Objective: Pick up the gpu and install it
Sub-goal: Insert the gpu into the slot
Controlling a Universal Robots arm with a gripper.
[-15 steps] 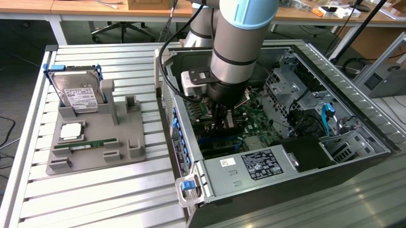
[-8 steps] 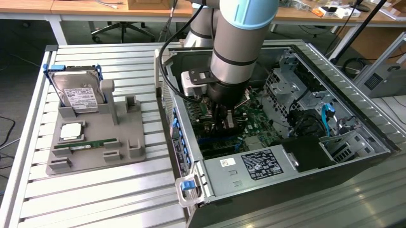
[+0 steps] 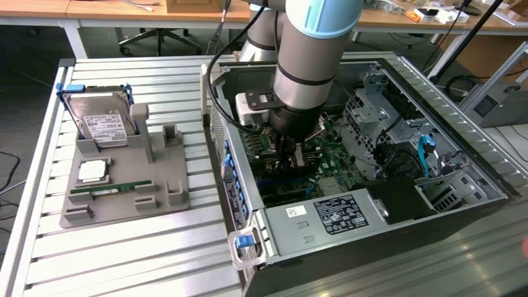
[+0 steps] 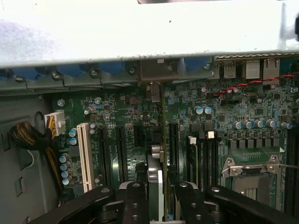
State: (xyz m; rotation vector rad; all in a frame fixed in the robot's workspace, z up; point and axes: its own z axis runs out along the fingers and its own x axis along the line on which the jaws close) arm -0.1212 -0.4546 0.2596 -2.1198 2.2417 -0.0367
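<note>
Fingers (image 4: pixel 156 198) were clamped on the gpu (image 4: pixel 156 175), held edge-down over the motherboard (image 4: pixel 121 140); card needed squaring w/ slot & pressing straight down.

Workshop with a ribbed metal bench, wooden desks behind
The work surface is a table (image 3: pixel 157 247) of pale ribbed aluminium slats, lit evenly from above with soft reflections along the ribs. Beyond its far edge stand wooden-topped desks (image 3: pixel 99 9) on white legs, and a wheeled office chair base (image 3: pixel 157 42) sits on the dark floor (image 3: pixel 33 55) beneath them. Black cables trail across the floor at the exterior view's left. At the exterior view's right, a second desk (image 3: pixel 462 21) carries small clutter, with dark slanted poles (image 3: pixel 462 46) and a grey box (image 3: pixel 499 105) beside it
</note>
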